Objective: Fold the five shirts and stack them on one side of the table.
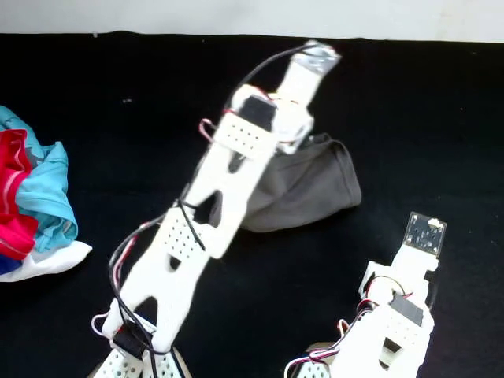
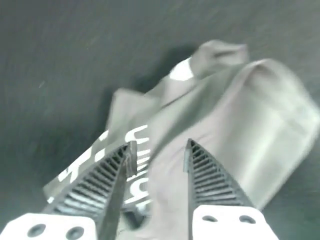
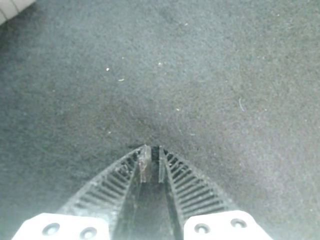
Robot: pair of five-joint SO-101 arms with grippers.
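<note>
A dark grey shirt (image 1: 315, 189) lies crumpled near the middle of the black table (image 1: 118, 94). In the left wrist view its white print and a white neck label show on the grey shirt (image 2: 240, 110). My left arm (image 1: 228, 181) stretches over the shirt's left part. My left gripper (image 2: 159, 150) hangs just above the cloth, open, with nothing between its fingers (image 2: 200, 170). My right arm (image 1: 402, 311) stays folded back at the front right. My right gripper (image 3: 152, 161) is shut on nothing, low over bare black cloth.
A loose pile of shirts (image 1: 35, 205) in teal, red, white and blue sits at the table's left edge. A pale wall strip (image 1: 252, 16) runs along the far edge. Bare black tabletop lies between the pile and the grey shirt.
</note>
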